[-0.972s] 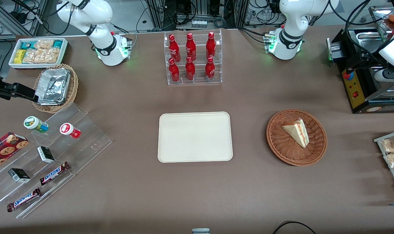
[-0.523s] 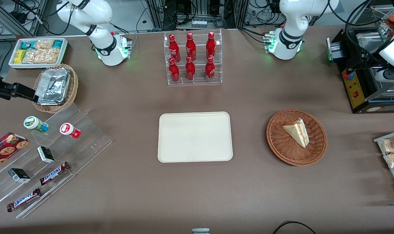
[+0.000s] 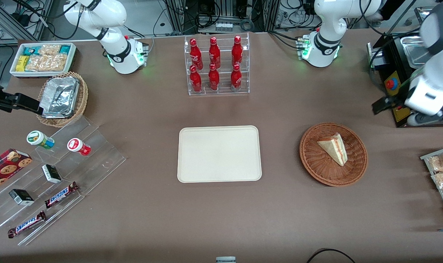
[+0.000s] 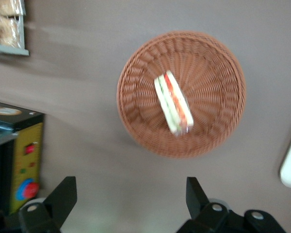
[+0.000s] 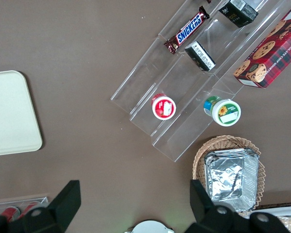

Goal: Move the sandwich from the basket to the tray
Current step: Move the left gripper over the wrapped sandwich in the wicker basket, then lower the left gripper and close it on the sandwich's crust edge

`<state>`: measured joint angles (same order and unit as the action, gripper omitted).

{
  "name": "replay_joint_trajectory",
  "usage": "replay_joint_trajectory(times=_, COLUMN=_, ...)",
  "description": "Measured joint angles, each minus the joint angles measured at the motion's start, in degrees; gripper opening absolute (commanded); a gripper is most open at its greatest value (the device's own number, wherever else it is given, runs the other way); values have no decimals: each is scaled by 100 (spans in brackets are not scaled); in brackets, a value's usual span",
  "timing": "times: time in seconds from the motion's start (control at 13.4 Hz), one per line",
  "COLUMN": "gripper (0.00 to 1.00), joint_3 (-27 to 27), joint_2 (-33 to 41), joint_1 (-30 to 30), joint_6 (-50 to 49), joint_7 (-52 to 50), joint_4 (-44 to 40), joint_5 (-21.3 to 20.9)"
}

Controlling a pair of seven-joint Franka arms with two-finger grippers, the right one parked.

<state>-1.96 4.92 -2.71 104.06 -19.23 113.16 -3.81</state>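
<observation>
The gripper (image 4: 128, 201) hangs in the air with its fingers (image 4: 63, 194) spread wide, and it holds nothing. Below it, a little nearer to the front camera, is the basket (image 3: 333, 154) on the table. The sandwich (image 3: 333, 148) lies inside the basket. The tray (image 3: 219, 153) lies farther from the gripper, toward the parked arm's end.

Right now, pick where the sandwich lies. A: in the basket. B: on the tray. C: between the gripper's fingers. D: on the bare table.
A: the sandwich lies in the basket, apart from the empty tray; the gripper hangs open above the table beside the basket, holding nothing.
</observation>
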Motion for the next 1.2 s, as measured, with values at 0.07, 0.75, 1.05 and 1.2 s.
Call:
replay_joint_trajectory(times=0.07, gripper=99, joint_3=4, joint_2=-1, joint_1=0, joint_6=428, joint_7=-400, joint_4=341, joint_5=1)
replay_joint_trajectory(times=0.75, gripper=99, joint_3=43, joint_2=-403, joint_1=-380, joint_6=3840, joint_7=-2632, joint_4=2445, joint_5=23)
replay_joint_trajectory(times=1.05, gripper=99, joint_3=42, joint_2=-860, joint_1=-440, joint_6=4468, joint_7=-2727, joint_4=2577, joint_5=26)
replay_joint_trajectory(times=1.2, gripper=99, joint_3=41, joint_2=-1001, joint_1=-440, joint_6=4603, joint_7=-2728, joint_4=2578, joint_5=26)
